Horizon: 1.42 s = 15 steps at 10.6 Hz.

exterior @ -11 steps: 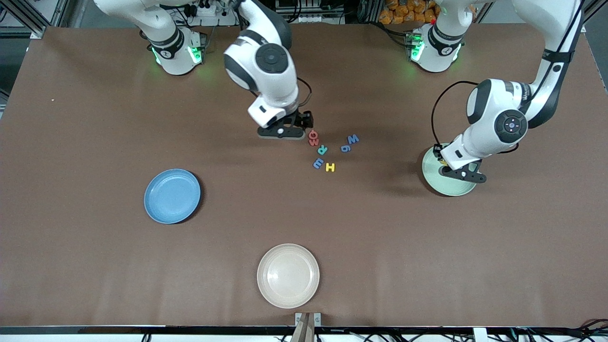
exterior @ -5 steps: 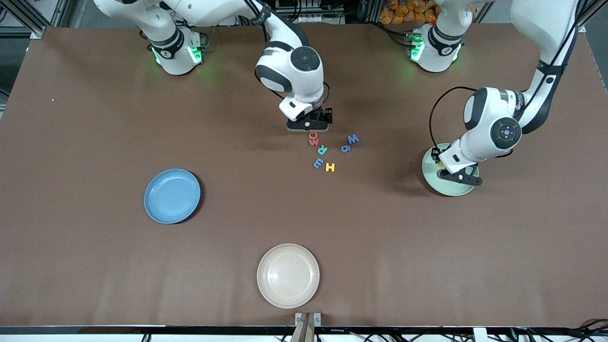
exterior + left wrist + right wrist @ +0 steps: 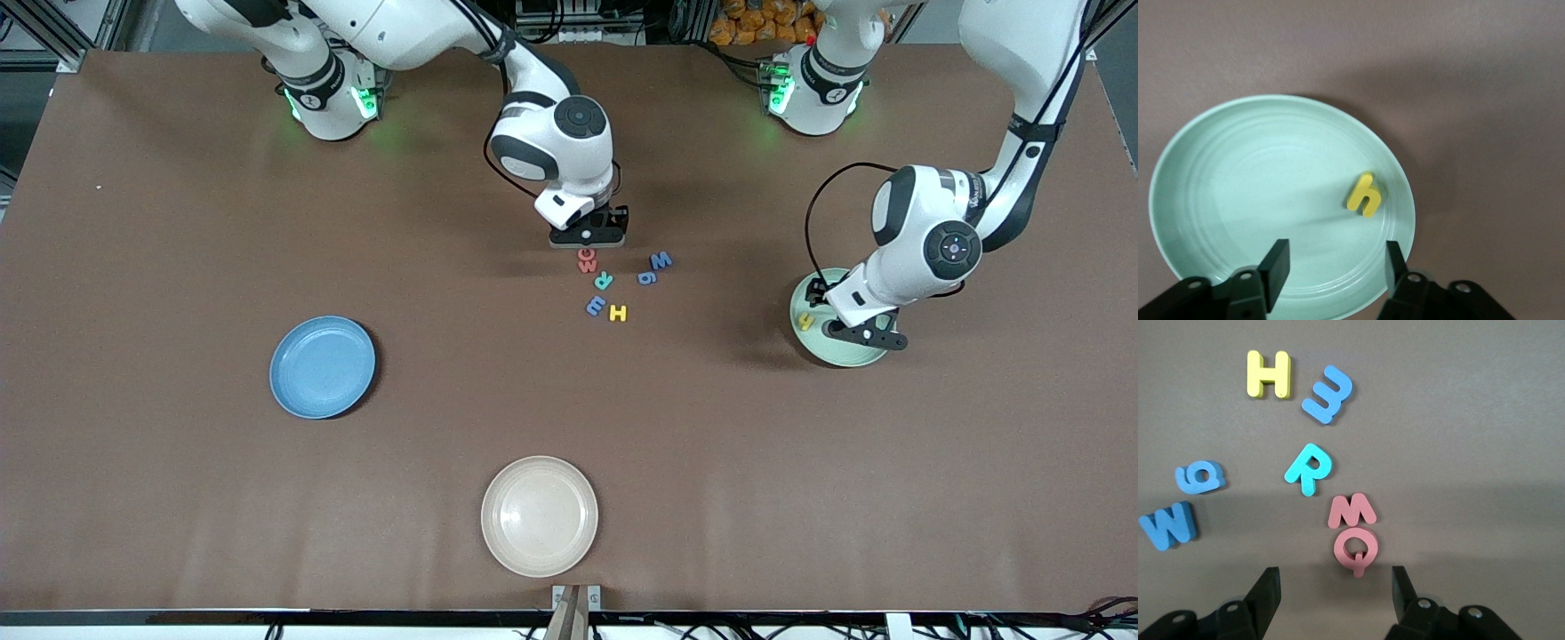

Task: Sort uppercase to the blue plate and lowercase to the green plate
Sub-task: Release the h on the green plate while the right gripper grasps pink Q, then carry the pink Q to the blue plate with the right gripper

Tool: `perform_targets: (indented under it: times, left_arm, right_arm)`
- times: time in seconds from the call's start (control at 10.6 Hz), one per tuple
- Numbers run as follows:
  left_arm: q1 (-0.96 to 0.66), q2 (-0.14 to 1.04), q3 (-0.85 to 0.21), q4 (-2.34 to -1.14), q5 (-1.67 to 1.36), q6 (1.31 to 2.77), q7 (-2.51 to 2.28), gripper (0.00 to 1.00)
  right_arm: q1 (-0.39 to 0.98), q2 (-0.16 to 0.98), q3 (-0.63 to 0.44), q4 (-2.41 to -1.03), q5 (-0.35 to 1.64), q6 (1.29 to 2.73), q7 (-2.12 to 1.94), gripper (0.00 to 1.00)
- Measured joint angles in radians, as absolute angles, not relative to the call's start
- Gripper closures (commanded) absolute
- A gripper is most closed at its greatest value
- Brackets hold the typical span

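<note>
My right gripper is open and empty, low over the table beside the red ring-shaped Q. Touching the Q is the red w. Close by lie the teal R, blue e/m piece, yellow H, blue g and blue W. My left gripper is open and empty over the green plate. The yellow h lies in it. The blue plate is empty.
A beige plate sits empty near the table's front edge, nearer the camera than the letters. Both arm bases stand along the table's top edge in the front view.
My right gripper has moved toward the left arm's end, up to the red Q. My left gripper has let go of the yellow h, which now lies in the green plate.
</note>
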State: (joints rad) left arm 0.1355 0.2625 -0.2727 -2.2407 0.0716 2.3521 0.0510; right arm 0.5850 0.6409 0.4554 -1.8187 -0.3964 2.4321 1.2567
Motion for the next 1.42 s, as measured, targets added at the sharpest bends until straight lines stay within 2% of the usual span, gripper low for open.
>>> perform_targets:
  times: [0.28,0.94,1.32,1.42]
  left_arm:
    - [0.133,0.241,-0.283,-2.220,0.072,2.352,0.048,0.12]
    - [0.127,0.155,-0.328,-2.132,0.072,2.208,-0.031,0.13]
    - [0.130,0.154,-0.326,-2.101,0.072,2.185,-0.032,0.14]
    - [0.130,0.154,-0.326,-2.099,0.072,2.185,-0.032,0.14]
  right_arm:
    - [0.585,0.664,0.456,-1.854,-0.438,2.450,1.257,0.27]
    - [0.585,0.677,0.445,-1.862,-0.452,2.463,1.257,0.35]
    - [0.584,0.693,0.427,-1.840,-0.452,2.466,1.259,0.39]
    - [0.583,0.697,0.426,-1.836,-0.452,2.466,1.265,0.43]
